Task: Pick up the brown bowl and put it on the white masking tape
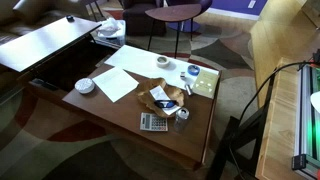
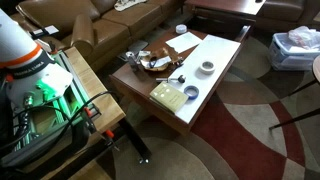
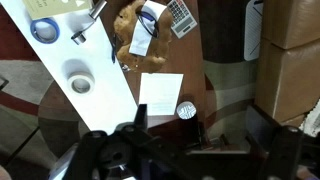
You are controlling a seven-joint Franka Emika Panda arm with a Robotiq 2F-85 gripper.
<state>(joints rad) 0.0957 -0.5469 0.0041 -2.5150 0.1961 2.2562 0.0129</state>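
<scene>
1. Reaching step: claw (image 3: 166,134) hangs high over the worktop (image 3: 215,70), empty; it is spread fully open.
2. Brown bowl (image 3: 126,35) sits at twelve o'clock, tape (image 3: 80,82) at ten.
3. Next: descend and grip the bowl's rim.

brown bowl (image 1: 162,96) and white masking tape (image 1: 163,62) ring lie apart on table (image 1: 110,112).

Count of tabletop items, in an exterior view.
- Brown bowl (image 1: 163,97): 1, frame centre, among brown clutter.
- White masking tape (image 1: 163,62): 1 roll, above centre.
- Bluish-white round object (image 1: 191,72): 1, right of the tape.
- White ribbed dish (image 1: 85,86): 1, left of centre.
- Grey calculator (image 1: 153,122): 1, below centre.
- White paper: 2, a small sheet (image 1: 115,83) and a large sheet (image 1: 135,57).
- Yellowish pad (image 1: 203,84): 1.
- Coffee table (image 1: 110,118): 1.
</scene>
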